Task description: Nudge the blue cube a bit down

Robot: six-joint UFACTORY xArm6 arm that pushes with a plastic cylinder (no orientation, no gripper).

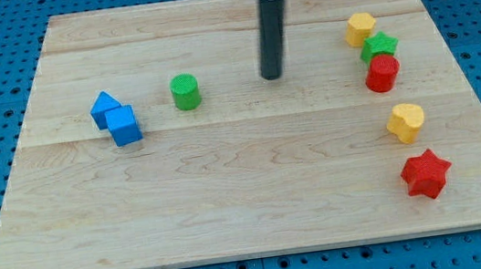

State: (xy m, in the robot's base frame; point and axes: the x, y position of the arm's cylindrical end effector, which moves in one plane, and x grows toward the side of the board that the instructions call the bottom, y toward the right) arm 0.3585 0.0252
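The blue cube [123, 125] lies at the view's left of the counter [230, 200], touching a second blue block [104, 107] just up-left of it. A green cylinder [185, 92] stands near the cube's upper right. My tip [272, 76] rests well to the cube's right, beyond the cylinder, touching no block. There is no claw on this rod, so nothing is gripped.

Eight blocks on the counter [257, 197]: two blue, a cube [123, 125] and a triangular block [104, 106]; two green, a cylinder [185, 92] and a star [380, 46]; two red, a cylinder [382, 73] and a star [426, 173]; two yellow, a hexagonal block [360, 28] and a heart-like block [405, 122].
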